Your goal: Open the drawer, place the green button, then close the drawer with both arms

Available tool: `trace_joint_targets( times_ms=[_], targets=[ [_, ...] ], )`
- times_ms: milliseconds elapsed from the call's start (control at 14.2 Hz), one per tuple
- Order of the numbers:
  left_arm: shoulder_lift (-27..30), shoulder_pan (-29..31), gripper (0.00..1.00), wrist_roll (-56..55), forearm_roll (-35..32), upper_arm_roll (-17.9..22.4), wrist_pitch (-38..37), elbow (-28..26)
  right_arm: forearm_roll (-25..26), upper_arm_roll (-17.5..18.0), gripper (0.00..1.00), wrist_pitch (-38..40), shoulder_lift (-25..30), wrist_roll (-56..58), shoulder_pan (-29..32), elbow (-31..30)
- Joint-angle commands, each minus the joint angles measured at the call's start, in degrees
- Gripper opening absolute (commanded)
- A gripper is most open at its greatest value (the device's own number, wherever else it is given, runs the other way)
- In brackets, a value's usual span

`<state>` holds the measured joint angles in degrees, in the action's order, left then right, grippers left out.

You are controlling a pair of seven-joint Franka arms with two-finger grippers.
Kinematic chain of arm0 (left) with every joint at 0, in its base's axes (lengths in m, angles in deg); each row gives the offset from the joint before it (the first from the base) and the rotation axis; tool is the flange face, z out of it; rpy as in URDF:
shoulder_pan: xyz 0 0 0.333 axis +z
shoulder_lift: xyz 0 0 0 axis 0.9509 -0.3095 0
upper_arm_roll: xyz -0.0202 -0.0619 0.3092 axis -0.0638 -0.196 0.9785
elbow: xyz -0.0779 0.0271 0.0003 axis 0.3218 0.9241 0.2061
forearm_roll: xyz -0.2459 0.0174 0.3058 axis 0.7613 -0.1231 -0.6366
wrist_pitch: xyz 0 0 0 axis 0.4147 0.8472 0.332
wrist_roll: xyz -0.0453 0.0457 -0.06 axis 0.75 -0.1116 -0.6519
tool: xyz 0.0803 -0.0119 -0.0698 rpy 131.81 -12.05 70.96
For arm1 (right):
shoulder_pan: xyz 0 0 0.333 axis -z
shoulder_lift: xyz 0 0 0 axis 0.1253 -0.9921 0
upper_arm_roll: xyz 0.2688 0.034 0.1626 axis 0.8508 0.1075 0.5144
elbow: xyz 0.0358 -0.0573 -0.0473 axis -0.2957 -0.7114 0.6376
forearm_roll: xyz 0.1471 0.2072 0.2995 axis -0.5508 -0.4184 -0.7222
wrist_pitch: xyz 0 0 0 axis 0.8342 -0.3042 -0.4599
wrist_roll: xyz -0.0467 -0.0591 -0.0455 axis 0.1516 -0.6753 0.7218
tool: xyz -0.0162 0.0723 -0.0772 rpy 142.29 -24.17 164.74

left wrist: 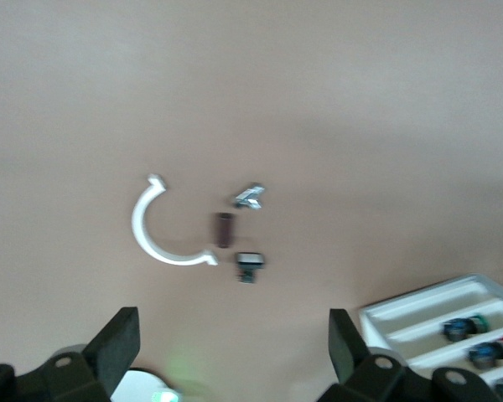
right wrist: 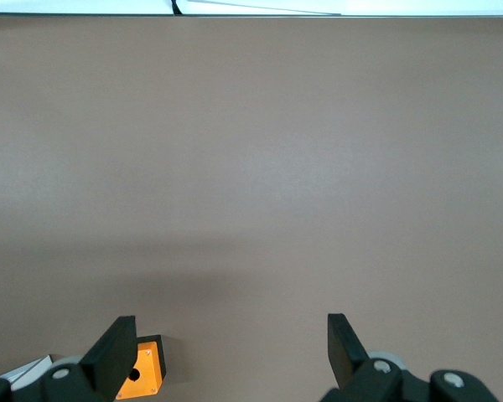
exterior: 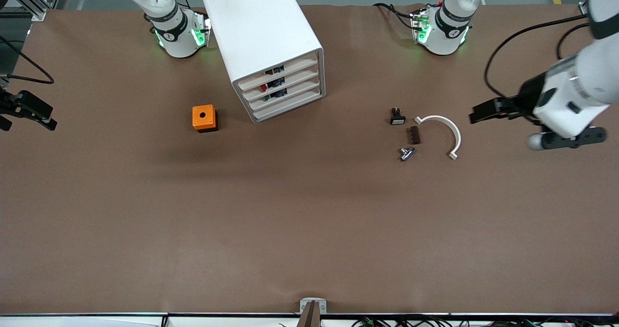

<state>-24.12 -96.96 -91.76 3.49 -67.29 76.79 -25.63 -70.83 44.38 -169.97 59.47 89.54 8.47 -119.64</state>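
Front view, and both arms are up off the brown counter (exterior: 309, 220) with nothing in their grasp. The left gripper (exterior: 483, 112) hangs over the left arm's end of the counter, its fingers (left wrist: 117, 342) spread wide and empty. Just off their tips lies a white curved clip (exterior: 447, 132), and past it a small cluster: a dark brown block (exterior: 414, 135), a little silver metal piece (exterior: 406, 153), and a black button with a white cap (exterior: 397, 117). In the left wrist view the same four lie between and ahead of the spread fingers. No green-capped button can be made out among them.

The right gripper (exterior: 26, 109) waits over the right arm's end of the counter, fingers (right wrist: 117, 343) also spread, holding nothing. An orange box (exterior: 204, 118) with a hole in its top sits close by one finger in the right wrist view.

The white cabinet (exterior: 266, 41) stands between the two grippers, well apart from both. Its drawer (exterior: 285, 97), third from the top, is pushed in flush like the others; coloured parts show through the upper slots.
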Motion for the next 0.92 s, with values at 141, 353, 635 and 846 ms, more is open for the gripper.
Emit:
trace_joint_targets(
  times_ms=[141,353,635,846],
  targets=[
    [7.4,-0.1,0.99,3.2,-8.3,-1.1,2.3,-9.6,0.9,0.7,1.00,0.7,-0.6,0.5,0.8,1.5],
    [7.7,7.0,0.99,3.6,-8.4,-7.2,3.8,-10.3,0.9,0.7,1.00,0.7,-0.6,0.5,0.8,1.5],
    [7.6,21.6,0.99,3.7,-9.8,-23.2,7.5,-12.6,0.9,0.7,1.00,0.8,-0.5,0.5,0.8,1.5],
    [7.7,23.8,0.99,3.7,-10.5,-25.7,9.6,-13.7,0.9,0.7,1.00,0.7,-0.6,0.5,0.8,1.5]
  ],
)
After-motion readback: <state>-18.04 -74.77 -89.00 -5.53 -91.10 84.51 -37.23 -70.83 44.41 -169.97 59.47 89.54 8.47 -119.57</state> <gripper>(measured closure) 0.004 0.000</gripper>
